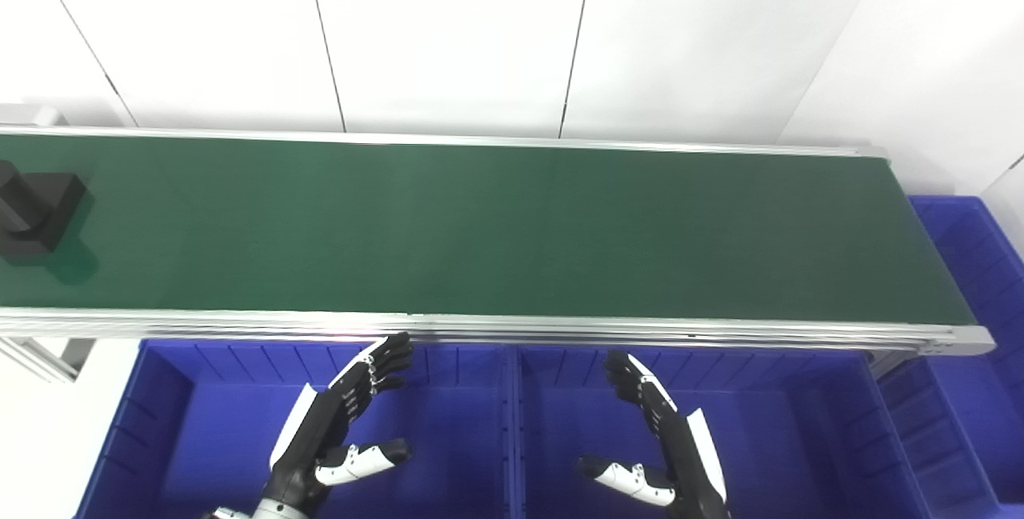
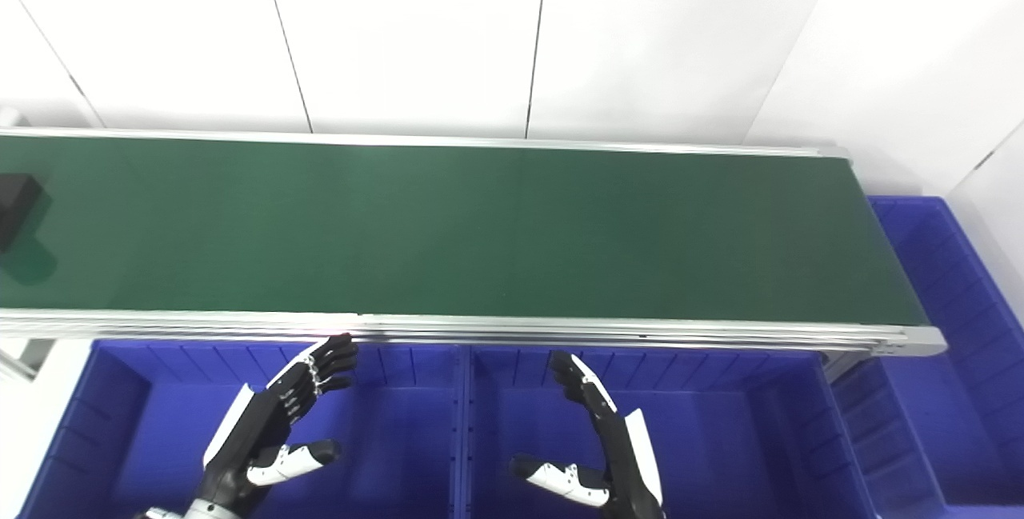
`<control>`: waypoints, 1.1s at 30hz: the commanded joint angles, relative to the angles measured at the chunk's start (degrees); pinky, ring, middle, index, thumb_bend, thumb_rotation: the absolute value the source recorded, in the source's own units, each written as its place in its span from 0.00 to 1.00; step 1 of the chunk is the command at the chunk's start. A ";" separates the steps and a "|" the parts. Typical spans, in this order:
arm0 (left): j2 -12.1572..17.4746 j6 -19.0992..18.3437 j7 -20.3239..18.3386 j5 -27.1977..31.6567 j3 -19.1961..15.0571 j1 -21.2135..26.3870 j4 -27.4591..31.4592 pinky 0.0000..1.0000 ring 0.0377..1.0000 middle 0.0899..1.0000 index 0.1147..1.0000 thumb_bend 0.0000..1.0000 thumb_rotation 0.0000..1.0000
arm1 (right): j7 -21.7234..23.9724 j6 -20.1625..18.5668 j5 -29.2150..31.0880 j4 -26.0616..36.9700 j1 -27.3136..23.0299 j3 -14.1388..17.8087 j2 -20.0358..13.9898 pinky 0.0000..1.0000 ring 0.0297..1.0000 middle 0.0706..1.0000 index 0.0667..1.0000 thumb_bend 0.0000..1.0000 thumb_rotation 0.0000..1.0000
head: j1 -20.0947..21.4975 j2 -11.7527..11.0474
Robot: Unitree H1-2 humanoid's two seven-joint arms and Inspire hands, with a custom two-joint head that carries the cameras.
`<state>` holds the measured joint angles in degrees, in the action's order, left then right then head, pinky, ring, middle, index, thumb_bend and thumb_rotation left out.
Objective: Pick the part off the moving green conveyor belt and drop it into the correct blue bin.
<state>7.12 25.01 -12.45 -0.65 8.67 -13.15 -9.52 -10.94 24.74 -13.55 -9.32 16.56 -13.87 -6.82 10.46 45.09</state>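
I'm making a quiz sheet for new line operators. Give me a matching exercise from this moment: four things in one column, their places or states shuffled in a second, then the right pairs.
Things
1. black part
2. left robot hand
3. right robot hand
4. far blue bin

Places or states
A. open, over the right-side blue bin in front of the belt
B. past the right end of the belt
C. on the green conveyor belt at the far left edge of view
D. open, over the left-side blue bin in front of the belt

Pairs: 1-C, 2-D, 3-A, 4-B
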 commanded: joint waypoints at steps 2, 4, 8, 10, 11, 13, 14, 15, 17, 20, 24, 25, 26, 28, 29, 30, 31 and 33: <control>0.02 1.92 0.46 0.18 0.23 0.13 1.84 0.80 0.84 0.85 0.85 0.93 0.52 | 0.28 2.12 -0.51 2.14 -0.12 0.25 0.02 0.81 0.84 0.84 0.87 0.99 0.58 | -0.03 0.02; 0.02 1.92 0.78 -0.05 0.32 0.19 1.78 0.80 0.84 0.85 0.84 0.94 0.49 | 0.22 2.15 -0.37 2.10 -0.19 0.23 0.05 0.81 0.84 0.84 0.87 0.99 0.57 | -0.14 -0.06; 0.25 1.92 0.38 0.07 0.38 0.12 1.76 0.81 0.85 0.85 0.85 0.97 0.42 | -0.02 2.18 -0.08 1.99 -0.29 0.10 0.15 0.80 0.84 0.84 0.86 0.98 0.56 | -0.15 -0.11; 0.07 1.92 -0.29 0.82 0.19 -0.02 1.87 0.82 0.86 0.86 0.85 0.96 0.37 | -0.06 2.18 -0.02 1.91 -0.31 0.08 0.13 0.81 0.84 0.84 0.86 0.99 0.56 | -0.17 -0.14; -0.02 1.92 -0.64 1.19 0.08 -0.03 1.80 0.82 0.86 0.86 0.85 0.96 0.35 | -0.05 2.18 -0.01 1.91 -0.29 0.13 0.18 0.81 0.84 0.84 0.86 0.99 0.56 | -0.17 -0.14; -0.04 1.92 -0.98 1.36 0.02 0.07 1.65 0.82 0.86 0.86 0.85 0.95 0.32 | -0.22 2.18 -0.25 1.83 -0.31 0.14 0.19 0.81 0.83 0.84 0.86 0.99 0.56 | -0.12 -0.17; -0.02 1.92 -0.91 1.19 0.07 0.09 1.69 0.83 0.86 0.86 0.85 0.95 0.31 | -0.28 2.18 -0.35 1.83 -0.30 0.12 0.18 0.81 0.83 0.84 0.86 0.99 0.56 | -0.10 -0.15; 0.00 1.92 -0.97 1.15 0.09 0.11 1.71 0.83 0.86 0.86 0.84 0.95 0.31 | -0.24 2.18 -0.34 1.86 -0.31 0.09 0.14 0.81 0.83 0.84 0.86 0.99 0.56 | -0.10 -0.15; 0.02 1.92 -1.16 1.24 0.10 0.08 1.79 0.83 0.87 0.86 0.85 0.94 0.31 | -0.05 2.18 -0.10 1.93 -0.29 0.04 0.10 0.80 0.83 0.84 0.86 0.99 0.56 | -0.06 -0.13; 0.01 1.92 -1.20 1.06 0.19 0.06 1.90 0.83 0.86 0.86 0.85 0.94 0.31 | 0.07 2.17 0.05 2.08 -0.27 0.06 0.10 0.81 0.84 0.84 0.86 0.98 0.55 | -0.02 -0.07; -0.11 1.92 -1.37 1.02 0.07 -0.02 2.04 0.83 0.86 0.86 0.85 0.94 0.31 | 0.04 2.15 -0.11 2.31 -0.10 0.26 0.25 0.80 0.83 0.84 0.86 0.98 0.55 | -0.01 -0.01; -0.16 1.92 -1.34 0.95 0.06 0.02 2.00 0.83 0.86 0.86 0.84 0.94 0.32 | 0.06 2.14 -0.12 2.35 -0.09 0.29 0.26 0.80 0.83 0.83 0.86 0.98 0.55 | -0.04 -0.04; -0.20 1.92 -1.33 0.94 0.04 0.08 1.94 0.83 0.86 0.86 0.84 0.94 0.32 | 0.07 2.14 -0.18 2.39 -0.08 0.30 0.27 0.80 0.83 0.83 0.86 0.98 0.55 | -0.04 -0.04; -0.28 1.92 -1.27 0.90 0.03 0.14 1.88 0.83 0.86 0.86 0.84 0.94 0.32 | 0.10 2.14 -0.26 2.44 -0.09 0.32 0.26 0.81 0.83 0.84 0.86 0.98 0.55 | -0.03 -0.03; -0.32 1.92 -1.30 0.98 0.00 0.10 1.97 0.83 0.86 0.86 0.84 0.94 0.32 | 0.24 2.15 0.05 2.45 -0.12 0.26 0.22 0.81 0.83 0.84 0.86 0.98 0.55 | -0.04 -0.05; -0.34 1.92 -1.33 1.04 -0.03 0.07 2.03 0.83 0.86 0.86 0.84 0.94 0.32 | 0.34 2.15 0.29 2.44 -0.15 0.22 0.19 0.82 0.84 0.84 0.86 0.98 0.54 | -0.04 -0.07; -0.33 1.92 -1.38 1.09 -0.06 0.05 2.10 0.83 0.87 0.86 0.84 0.94 0.32 | 0.36 2.14 0.52 2.45 -0.18 0.14 0.14 0.83 0.84 0.84 0.86 0.98 0.54 | -0.04 -0.07; -0.37 1.92 -1.52 1.25 -0.16 0.08 2.09 0.83 0.86 0.86 0.84 0.94 0.31 | 0.46 2.14 0.85 2.41 -0.25 0.06 0.11 0.82 0.84 0.84 0.86 0.97 0.53 | -0.05 -0.07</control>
<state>7.05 25.01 -13.78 -0.46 8.61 -13.41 -9.23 -10.89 24.74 -13.09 -8.37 16.52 -13.85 -6.73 10.46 45.00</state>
